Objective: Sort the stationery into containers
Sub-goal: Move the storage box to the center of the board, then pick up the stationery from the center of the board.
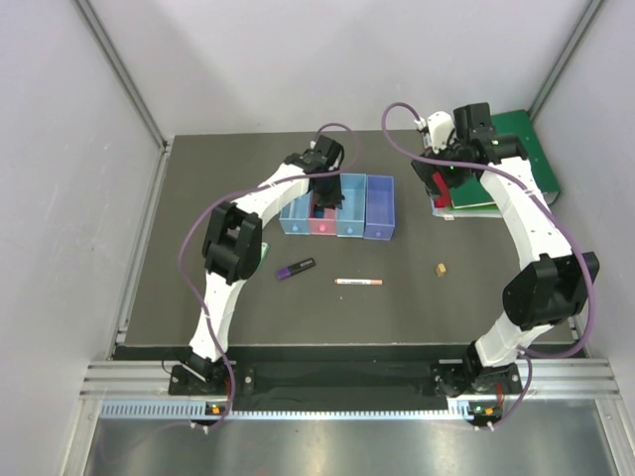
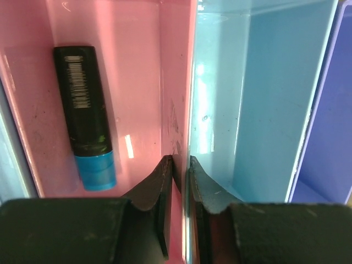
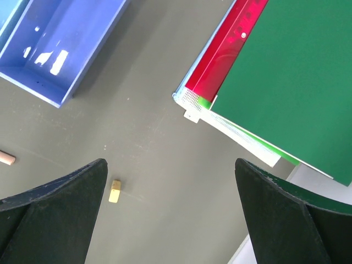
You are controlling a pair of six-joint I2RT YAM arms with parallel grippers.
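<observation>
The containers [image 1: 347, 206] are a joined row of four bins at mid-table. My left gripper [image 1: 325, 196] hangs over them. In the left wrist view it [image 2: 181, 165] is shut on the wall between the pink bin [image 2: 137, 60] and a light blue bin [image 2: 275, 82], one finger in each. A dark marker with a blue cap [image 2: 85, 115] lies in the pink bin. The purple-black highlighter [image 1: 296, 268], the white-orange pen [image 1: 359, 282] and the tan nub [image 1: 439, 268] lie on the table. My right gripper [image 3: 169, 163] is open and empty above the table, with the nub [image 3: 114, 191] beside its left finger.
A green binder [image 3: 297, 71] on a red folder [image 3: 225, 49] lies at the back right, close to my right gripper [image 1: 435, 181]. The violet-blue bin [image 3: 60, 49] is to its left. Grey walls enclose the table on three sides.
</observation>
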